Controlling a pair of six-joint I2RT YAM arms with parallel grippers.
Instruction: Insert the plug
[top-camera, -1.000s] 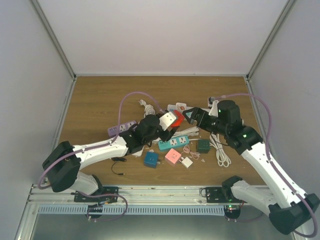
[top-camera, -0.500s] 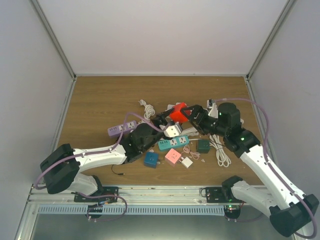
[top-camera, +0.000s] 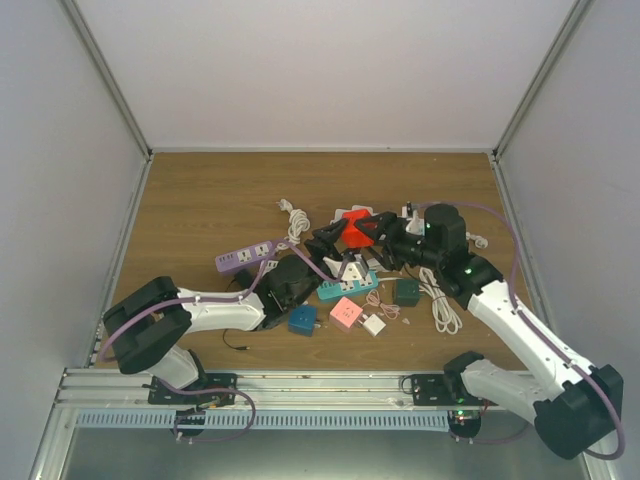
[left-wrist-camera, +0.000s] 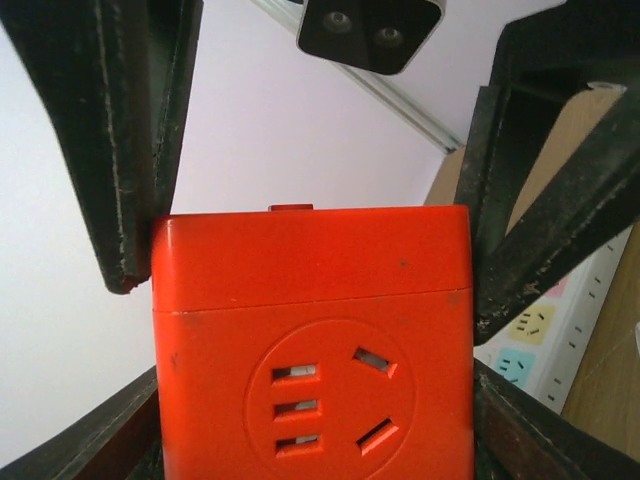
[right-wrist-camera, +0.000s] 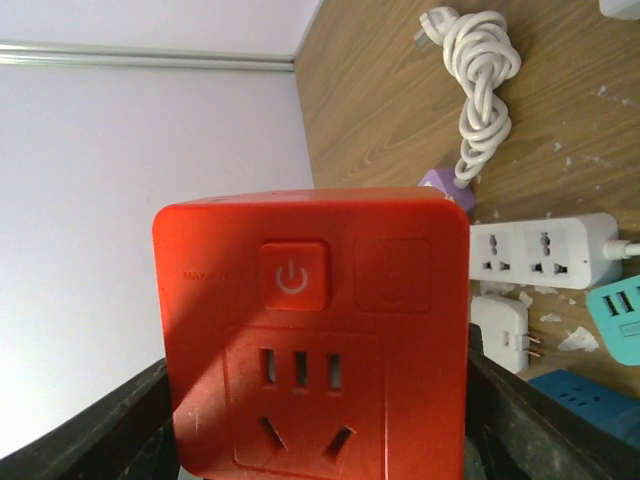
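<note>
Holding the red socket cube (top-camera: 352, 222) above the table (top-camera: 200, 200) between both arms: the left gripper (top-camera: 333, 243) is closed on it from one side and the right gripper (top-camera: 372, 229) from the opposite side. Each pair of jaws lies flat against two opposing faces, with no gap showing in either wrist view. The face turned toward the left jaws carries one round socket with slanted slots; the face toward the right jaws carries a power button above a second set of slots. No plug sits between either pair of jaws. The likeliest candidate, a white plug (right-wrist-camera: 500, 335) with short prongs, lies on the table, beyond and to the right of the right jaws in the right wrist view, just beside a teal power strip (right-wrist-camera: 622, 312) and near a white power strip (right-wrist-camera: 545, 250). The step in hand appears to be steadying or passing the cube, so insertion has not begun. To do it well, one gripper should clamp the cube squarely with a slotted face uncovered. The other should let go only once that hold is firm, take the plug by its body with prongs free, and line them with the slots before pressing straight in. Tilted prongs would jam or push the cube out of the jaws.
</note>
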